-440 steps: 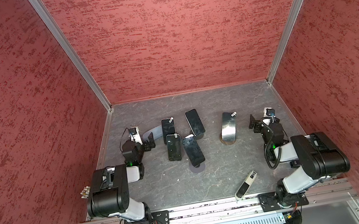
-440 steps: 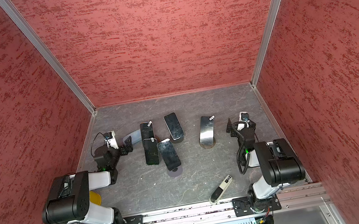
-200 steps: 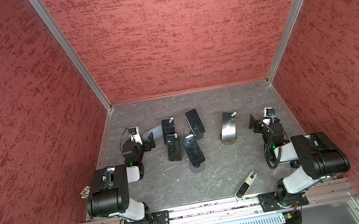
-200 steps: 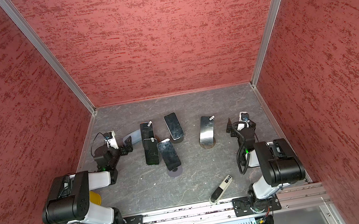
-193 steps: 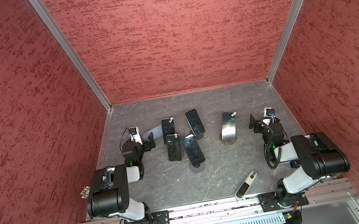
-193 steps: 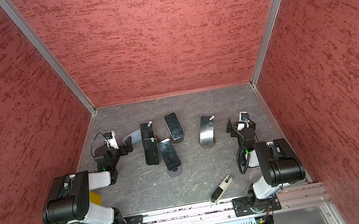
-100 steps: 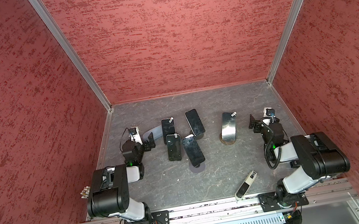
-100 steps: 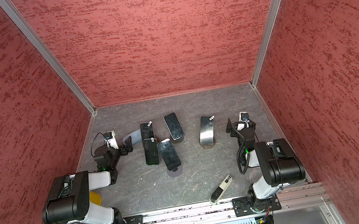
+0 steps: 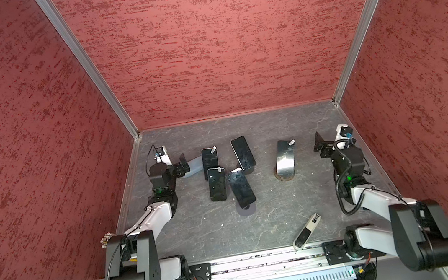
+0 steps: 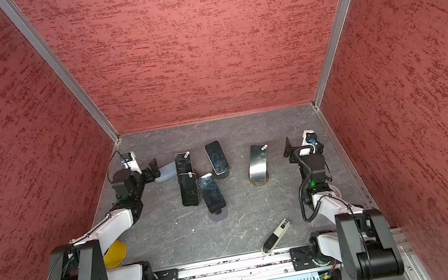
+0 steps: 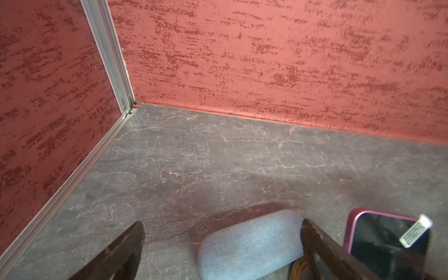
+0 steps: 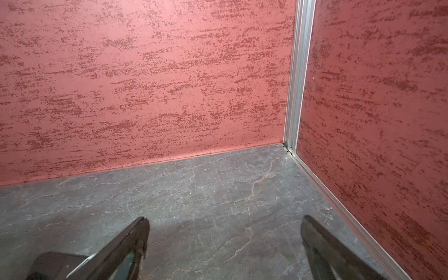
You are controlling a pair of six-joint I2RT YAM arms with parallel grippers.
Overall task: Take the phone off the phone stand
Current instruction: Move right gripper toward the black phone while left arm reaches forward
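Grey tabletop [image 9: 202, 238]: two spread end effectors [image 9: 183, 166] [image 9: 321, 147], one case [image 9: 194, 164].

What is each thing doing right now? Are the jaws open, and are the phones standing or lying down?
left gripper: jaws open, empty.
right gripper: jaws open, empty.
silver phone: propped on wooden stand.
back phone: propped on black stand.
front phone: propped on round-based stand.
pink-cased phone: seems propped up.
dark phone: flat or propped, cannot tell.
grey device: lying flat.

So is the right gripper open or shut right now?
Open. In the right wrist view the right gripper shows fingers wide apart, bare table between them.
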